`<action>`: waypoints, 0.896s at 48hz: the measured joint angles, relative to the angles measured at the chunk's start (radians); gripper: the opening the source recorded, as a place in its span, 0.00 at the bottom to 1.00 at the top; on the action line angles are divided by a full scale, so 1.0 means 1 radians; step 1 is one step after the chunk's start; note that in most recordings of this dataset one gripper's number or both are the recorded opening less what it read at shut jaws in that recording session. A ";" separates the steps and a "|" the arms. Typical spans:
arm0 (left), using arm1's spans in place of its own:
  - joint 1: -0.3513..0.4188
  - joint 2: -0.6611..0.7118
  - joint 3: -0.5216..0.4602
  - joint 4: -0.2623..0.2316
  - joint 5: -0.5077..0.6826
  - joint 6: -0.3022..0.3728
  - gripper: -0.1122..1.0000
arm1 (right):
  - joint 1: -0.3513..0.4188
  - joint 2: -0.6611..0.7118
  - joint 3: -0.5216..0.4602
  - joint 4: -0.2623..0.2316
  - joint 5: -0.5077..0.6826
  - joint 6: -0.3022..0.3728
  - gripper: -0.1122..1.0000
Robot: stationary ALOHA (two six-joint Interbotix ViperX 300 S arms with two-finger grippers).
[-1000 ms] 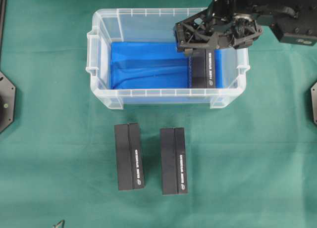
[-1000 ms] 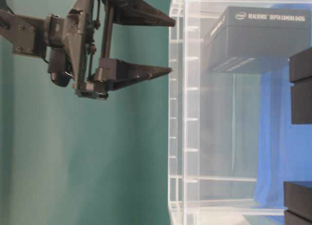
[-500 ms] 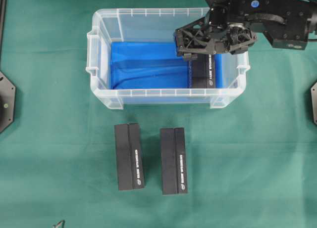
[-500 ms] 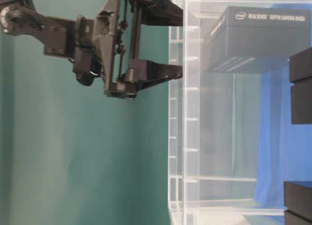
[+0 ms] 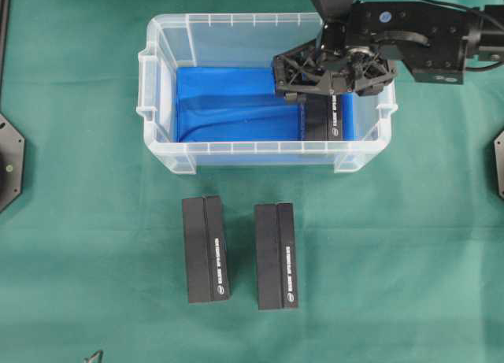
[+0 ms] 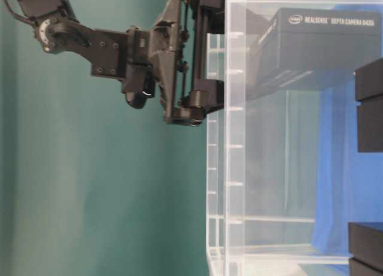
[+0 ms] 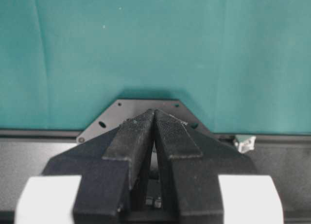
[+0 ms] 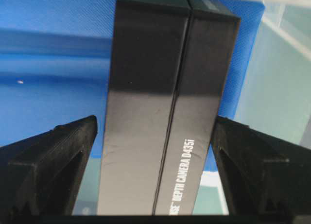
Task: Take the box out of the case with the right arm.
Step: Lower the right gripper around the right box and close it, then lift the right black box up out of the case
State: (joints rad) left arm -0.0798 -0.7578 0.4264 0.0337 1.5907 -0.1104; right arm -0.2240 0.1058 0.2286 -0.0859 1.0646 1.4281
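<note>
A green worktop (image 5: pixel 94 221) is seen carrying the case (image 5: pixel 157 79), a clear tub with a blue bottom. The right arm (image 5: pixel 417 40) is reached over the case's far right rim, its claw (image 5: pixel 303 83) lowered inside. The box (image 5: pixel 329 119) lies on the blue bottom at the case's right end; the right claw's fingers (image 8: pixel 53 156) are spread to either side of it, not clamped. Two more boxes (image 5: pixel 205 249) lie on the worktop in front of the case. The left claw (image 7: pixel 154 118) is pressed together, well away from the case.
</note>
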 measured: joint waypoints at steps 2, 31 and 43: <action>0.000 0.000 0.000 0.000 0.000 0.002 0.10 | 0.000 0.003 0.002 0.003 -0.002 0.000 0.91; 0.000 0.000 0.000 0.002 0.000 0.002 0.10 | 0.000 0.005 0.002 0.006 0.003 0.048 0.68; 0.000 0.000 0.000 0.000 0.000 0.002 0.10 | 0.000 0.005 0.002 0.008 0.012 0.046 0.68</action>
State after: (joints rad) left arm -0.0798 -0.7578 0.4264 0.0337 1.5907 -0.1089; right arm -0.2240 0.1104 0.2301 -0.0782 1.0769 1.4742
